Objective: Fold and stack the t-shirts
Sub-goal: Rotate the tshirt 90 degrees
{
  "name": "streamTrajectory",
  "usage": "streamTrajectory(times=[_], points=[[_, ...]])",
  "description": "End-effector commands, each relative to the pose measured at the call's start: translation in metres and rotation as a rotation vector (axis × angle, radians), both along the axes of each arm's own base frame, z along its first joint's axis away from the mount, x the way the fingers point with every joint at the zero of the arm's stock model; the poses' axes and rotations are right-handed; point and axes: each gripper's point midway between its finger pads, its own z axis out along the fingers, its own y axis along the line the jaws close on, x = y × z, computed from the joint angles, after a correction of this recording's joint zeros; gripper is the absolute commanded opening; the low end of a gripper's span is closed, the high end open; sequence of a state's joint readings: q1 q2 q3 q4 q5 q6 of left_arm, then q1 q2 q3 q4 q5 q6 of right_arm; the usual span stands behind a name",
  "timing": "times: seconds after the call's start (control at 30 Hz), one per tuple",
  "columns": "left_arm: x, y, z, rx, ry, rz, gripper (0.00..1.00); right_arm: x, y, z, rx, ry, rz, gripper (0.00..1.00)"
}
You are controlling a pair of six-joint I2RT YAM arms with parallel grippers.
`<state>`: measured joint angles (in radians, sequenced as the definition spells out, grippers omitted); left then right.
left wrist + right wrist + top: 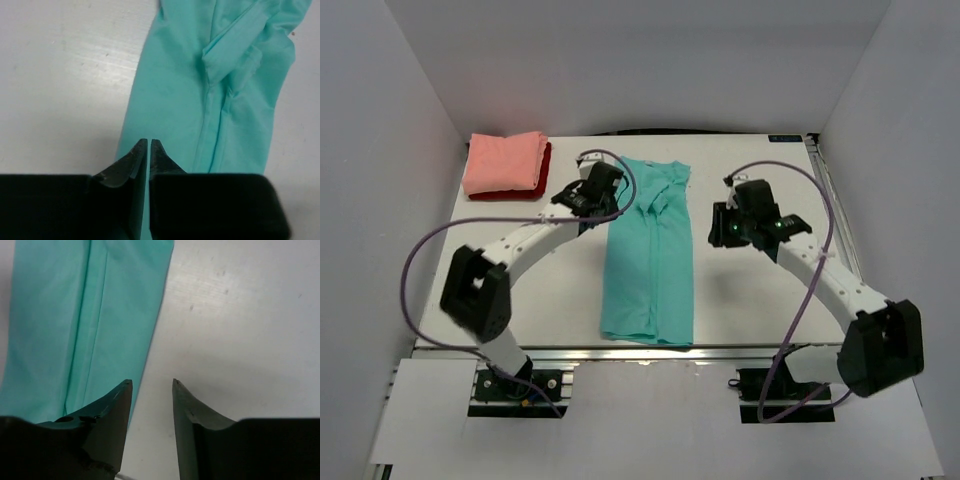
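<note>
Closest to you, the bottom edge of the teal shirt [650, 260] lay flat on the table [750, 300]. The shirt was already folded into one long strip down the middle, and it had not yet been folded short.

A bit farther out, your right gripper [151, 382] was open about halfway. It held nothing. One finger sat over the right edge of the strip and the other sat over bare table.

Farther again, your left gripper [149, 147] was nearly closed in the air above the left edge of the teal shirt, up near the collar end. No cloth was held between its fingers.

At the far left corner, the pink shirt [505, 160] lay folded on top of the dark red shirt [546, 168], well apart from the teal one.

Here is what I think could have gone wrong. Your left gripper had only a tiny bite, so a quick pull could have let the cloth slip out. If you had lifted with the left side alone, the strip could have twisted and the long fold could have fallen open. The tucked sleeve near the collar looked bunched up, and it could have flopped out too. Your right gripper needed a good hold on its own edge first.
</note>
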<state>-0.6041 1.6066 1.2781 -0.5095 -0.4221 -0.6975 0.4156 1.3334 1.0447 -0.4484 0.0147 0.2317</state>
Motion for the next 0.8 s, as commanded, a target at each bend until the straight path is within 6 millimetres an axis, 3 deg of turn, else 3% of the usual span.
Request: streamTrajectory(times=[0.0, 0.1, 0.13, 0.17, 0.2, 0.23, 0.47, 0.77], points=[[0.046, -0.038, 0.019, -0.042, -0.053, -0.177, 0.17, -0.027, 0.032, 0.013, 0.183, -0.022, 0.069, 0.42], [0.078, -0.063, 0.008, -0.048, -0.03, -0.228, 0.13, -0.048, 0.043, -0.006, 0.166, 0.022, 0.11, 0.35], [0.084, -0.068, 0.005, -0.058, -0.025, -0.243, 0.11, -0.057, 0.05, -0.007, 0.169, 0.028, 0.136, 0.26], [0.092, -0.075, -0.013, -0.061, 0.007, -0.259, 0.11, -0.061, 0.054, -0.007, 0.174, 0.025, 0.147, 0.19], [0.104, -0.081, -0.003, -0.077, -0.02, -0.269, 0.11, -0.065, 0.057, -0.01, 0.185, 0.031, 0.147, 0.1], [0.11, -0.083, -0.007, -0.082, -0.012, -0.274, 0.11, -0.073, 0.063, -0.009, 0.192, 0.032, 0.168, 0.07], [0.153, -0.093, -0.049, -0.132, 0.024, -0.302, 0.11, -0.095, 0.08, -0.012, 0.22, 0.039, 0.219, 0.07], [0.185, -0.104, -0.095, -0.188, 0.046, -0.333, 0.12, -0.12, 0.099, -0.04, 0.171, 0.093, 0.284, 0.07]])
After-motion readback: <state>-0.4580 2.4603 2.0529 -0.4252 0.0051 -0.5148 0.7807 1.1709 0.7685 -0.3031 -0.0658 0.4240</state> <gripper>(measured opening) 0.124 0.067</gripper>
